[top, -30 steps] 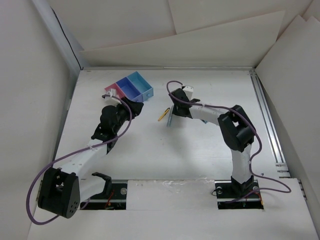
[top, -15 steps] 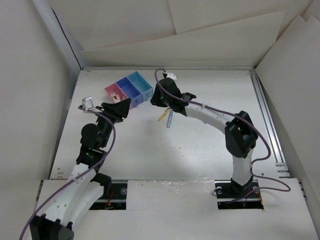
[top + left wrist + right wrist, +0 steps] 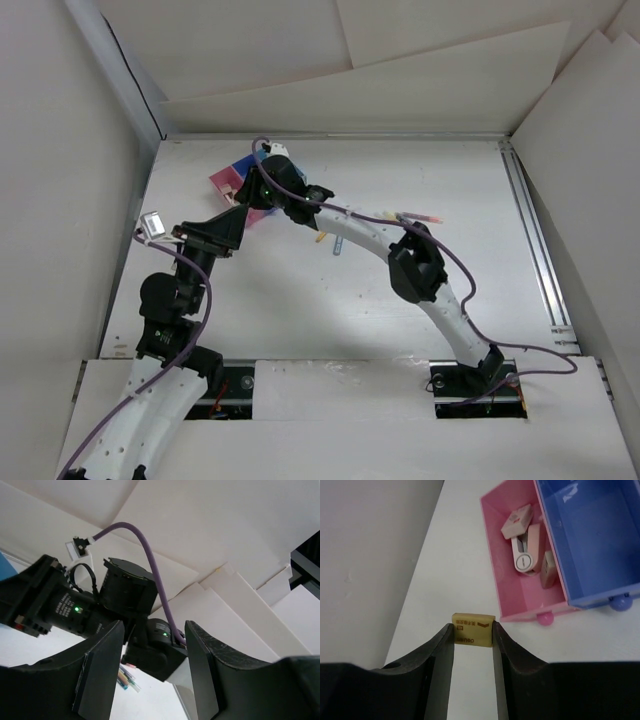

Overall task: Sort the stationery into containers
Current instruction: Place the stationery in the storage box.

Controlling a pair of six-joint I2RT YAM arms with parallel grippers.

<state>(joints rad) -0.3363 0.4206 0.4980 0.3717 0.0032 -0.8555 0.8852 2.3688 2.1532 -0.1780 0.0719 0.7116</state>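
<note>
White foam-board walls [image 3: 400, 60] close in a plain white table [image 3: 300, 320], and everything below is placed against the open-topped pink plastic bin [image 3: 494, 555] near the table's far left. Left of that bin and nearer the arm bases, the left gripper [image 3: 150, 667] points upward with its black fingers apart and nothing between them. Just off the pink bin's knobbed end, toward its left corner, the right gripper [image 3: 473, 635] is closed on a small yellow-beige rectangular eraser block [image 3: 473, 628], one flat finger pressed to each short side. The block's visible face carries a few lines of small brown print and an arrow-like mark, too small to read. Inside the pink bin lie a white square block [image 3: 517, 522] with a faint printed frame, a white-and-pink rounded dispenser [image 3: 526, 555] with a round grey hub, and a beige block [image 3: 549, 569] against the right wall. A round pink knob [image 3: 545, 619] sticks out of the bin's end wall. Joined to its right side is a dark blue plastic bin [image 3: 590, 540] with a blue knob [image 3: 620, 601]. Further right of the bins, on the table, lie a thin yellow pen [image 3: 320, 237] and a pale blue-grey pen [image 3: 338, 246] close together, and beyond them a pink-red pen [image 3: 425, 217] beside the right arm.
</note>
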